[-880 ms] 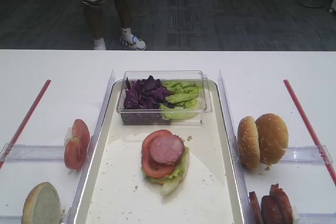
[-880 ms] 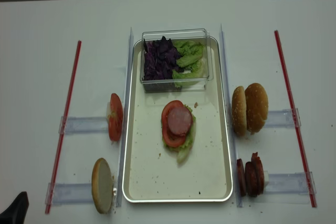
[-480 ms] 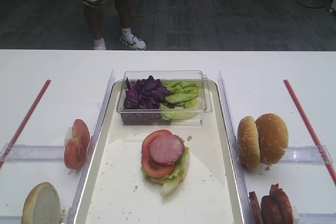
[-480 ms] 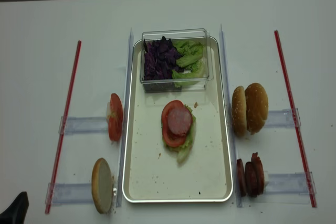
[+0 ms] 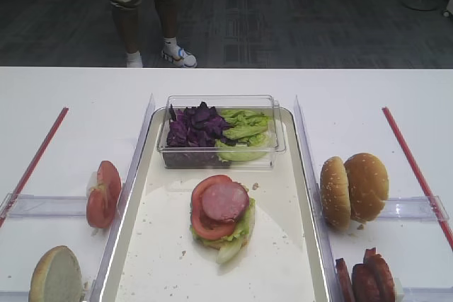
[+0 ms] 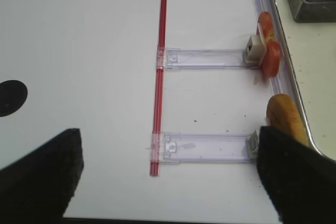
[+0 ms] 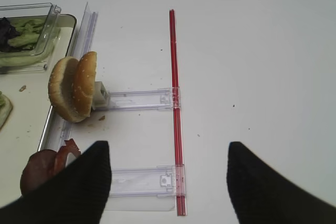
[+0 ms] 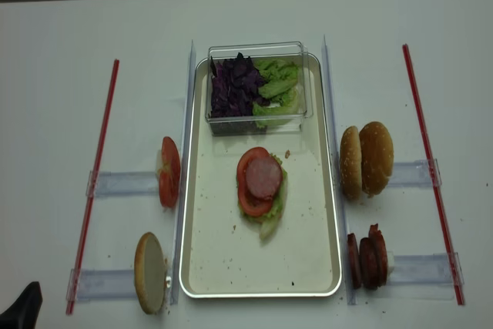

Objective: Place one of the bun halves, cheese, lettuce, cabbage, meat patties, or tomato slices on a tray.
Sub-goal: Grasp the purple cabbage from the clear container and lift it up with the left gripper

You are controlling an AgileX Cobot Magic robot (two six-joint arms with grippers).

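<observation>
One clear tub [image 5: 221,132] on the tray [image 5: 283,245] holds cabbage [image 5: 195,126] and lettuce [image 5: 244,129]. A stacked patty [image 5: 225,201], tomato and leaf sit mid-tray. Both the left gripper [image 6: 168,177] and the right gripper [image 7: 168,179] are spread wide, holding nothing.

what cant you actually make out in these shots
- Bottom of the stack on the tray: hidden by lettuce, both high views.
- Meat patties: cut off by the first high view's bottom edge.
- Left gripper: only dark, blurred fingers at the wrist view's bottom corners.
</observation>
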